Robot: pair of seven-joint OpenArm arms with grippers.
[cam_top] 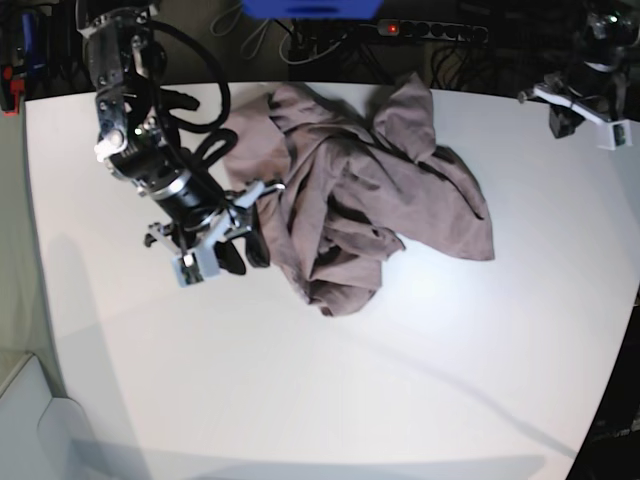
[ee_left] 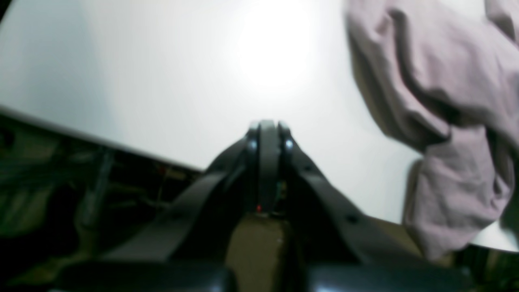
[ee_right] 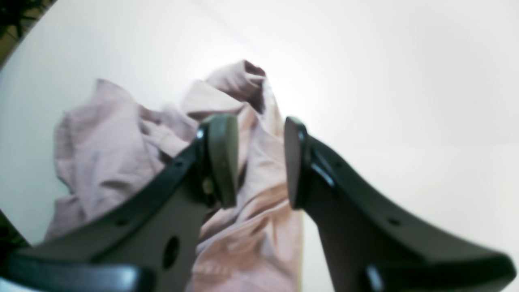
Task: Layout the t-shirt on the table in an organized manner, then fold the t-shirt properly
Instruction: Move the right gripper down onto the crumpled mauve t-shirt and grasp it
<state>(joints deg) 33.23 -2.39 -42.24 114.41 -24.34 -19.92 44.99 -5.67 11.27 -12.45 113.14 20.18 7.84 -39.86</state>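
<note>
Taking the t-shirt (cam_top: 350, 200) as the landmark, nearest the base cam first: the white table (cam_top: 330, 400) is showing bare on the near side of the shirt, w/ a broad stretch of empty top betw the cloth and the curved front edge

The shirt itself is lying crumpled in a heap, not spread flat – dusty mauve, folds piled over each other, one lobe hanging toward the near side, a flatter flap reaching out to the base view's right. It's sitting on the far half of the table, roughly mid-width

Right gripper (cam_top: 256, 222) is hovering at the shirt's edge on the base view's left, jaws standing apart w/ a clear gap; in the right wrist cam the shirt (ee_right: 121, 150) is showing thru that gap and behind both fingers (ee_right: 223, 158). Can't tell if the tips are touching cloth; nothing is pinched betw them

Left gripper (ee_left: 267, 132) is sitting well apart from the shirt, over the table (ee_left: 142, 73) near its edge, fingers pressed together on nothing. In the left wrist cam the shirt (ee_left: 438, 101) is bunching at frame right, blurry, w/ a fold drooping over the table edge
</note>
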